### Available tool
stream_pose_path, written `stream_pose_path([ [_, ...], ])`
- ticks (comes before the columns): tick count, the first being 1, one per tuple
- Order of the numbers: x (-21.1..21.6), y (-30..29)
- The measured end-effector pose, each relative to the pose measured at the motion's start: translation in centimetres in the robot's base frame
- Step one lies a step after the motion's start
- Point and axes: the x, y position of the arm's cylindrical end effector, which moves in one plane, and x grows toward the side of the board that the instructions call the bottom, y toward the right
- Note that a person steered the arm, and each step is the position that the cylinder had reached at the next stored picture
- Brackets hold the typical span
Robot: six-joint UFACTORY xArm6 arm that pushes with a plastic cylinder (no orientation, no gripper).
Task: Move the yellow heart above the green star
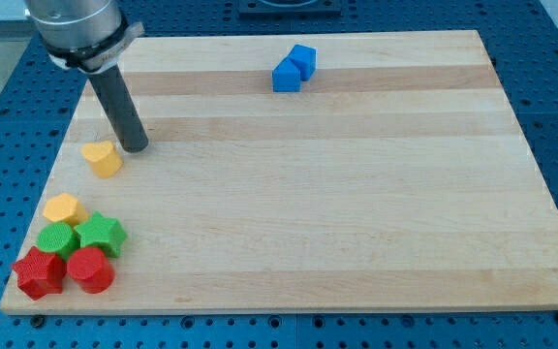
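Note:
The yellow heart [103,158] lies near the board's left edge. My tip [135,147] stands just to its right and slightly toward the view's top, very close to it or touching it. The green star [101,234] sits further down the view, in a cluster at the bottom left corner, well apart from the heart.
In the cluster are a yellow hexagon [64,208], a green round block [55,238], a red star [39,272] and a red round block [90,270]. Two blue blocks [293,68] sit touching near the top middle. The wooden board [356,194] lies on a blue perforated table.

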Motion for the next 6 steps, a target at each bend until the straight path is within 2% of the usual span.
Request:
stream_pose_path([
  [1,-0.8,-2.6],
  [2,0.6,-4.7],
  [4,6.5,-4.6],
  [6,5.6,-4.6],
])
